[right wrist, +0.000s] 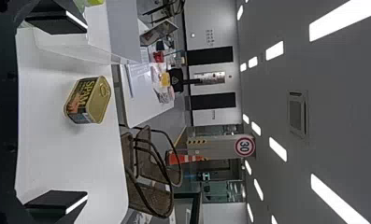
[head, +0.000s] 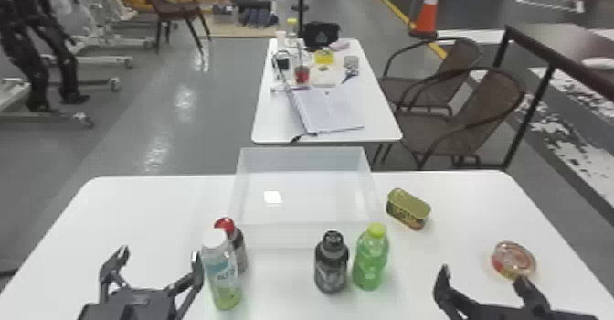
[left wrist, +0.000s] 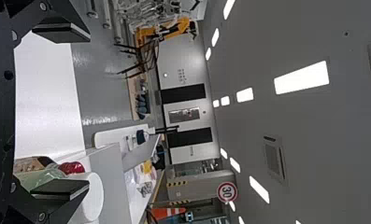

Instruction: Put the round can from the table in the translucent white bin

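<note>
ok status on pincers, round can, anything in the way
Left pincer and right pincer open, empty. Round can on table, beyond right pincer. Rectangular tin between can and bin.

The round can (head: 513, 260) is short and shiny, with red on its side. It sits flat on the white table (head: 150, 218), near the right edge. The translucent white bin (head: 297, 237) stands in the middle, its open top up.
</note>
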